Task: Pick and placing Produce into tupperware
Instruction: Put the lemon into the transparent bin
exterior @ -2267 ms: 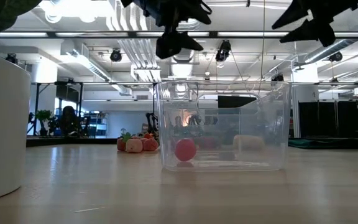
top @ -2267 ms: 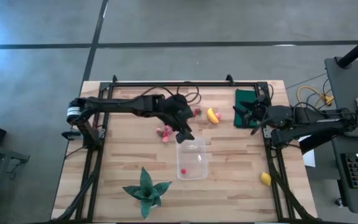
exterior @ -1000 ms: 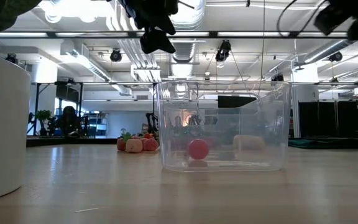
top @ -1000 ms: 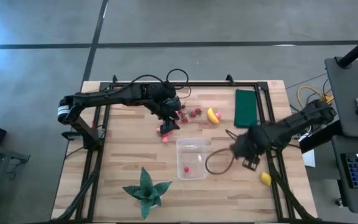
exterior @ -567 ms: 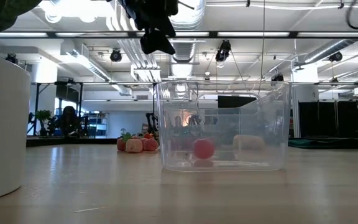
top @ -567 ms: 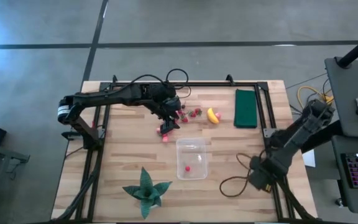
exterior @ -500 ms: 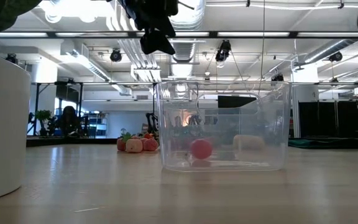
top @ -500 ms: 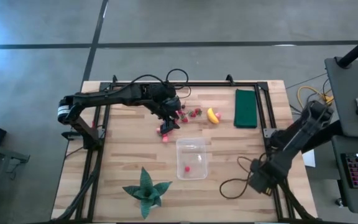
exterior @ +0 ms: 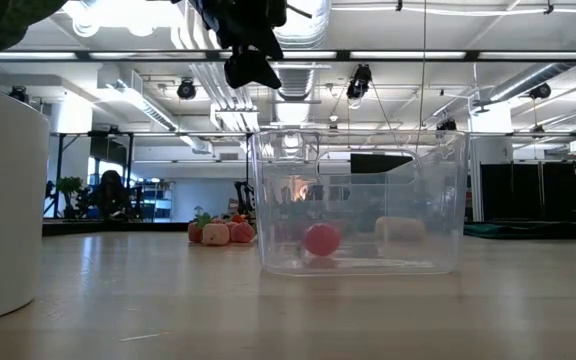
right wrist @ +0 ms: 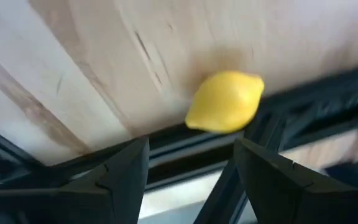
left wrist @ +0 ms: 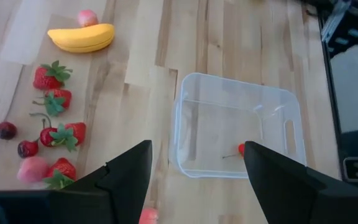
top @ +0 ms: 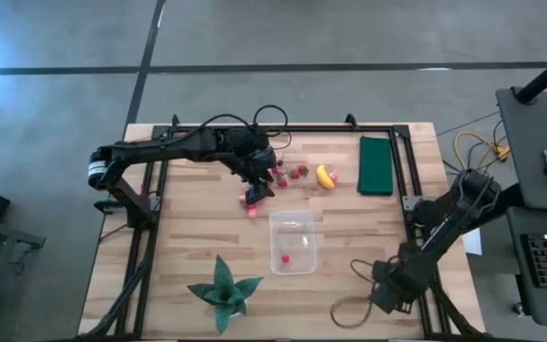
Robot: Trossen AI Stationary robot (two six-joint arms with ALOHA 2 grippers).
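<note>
High view: left arm reaches across the desk from 9 o'clock, elbow bent, its left claw hanging over the strawberries, just 11 o'clock of the tupperware. Tupperware sits mid-desk w/ one red piece inside; banana at its 1 o'clock, next to the dark green rectangle. Right arm folds down along the desk's right edge, right claw low at approx 4 o'clock of the tupperware; green plant at 7 o'clock. Low view: tupperware stands upright, red piece on its floor, strawberries behind at 9 o'clock; left claw hangs above at 11 o'clock, clear of the rim. Left wrist view: fingers spread apart, nothing between; tupperware, strawberries, banana below. Right wrist view: fingers parted, empty; lemon lies ahead on the desk, against the dark frame rail, not touched.
</note>
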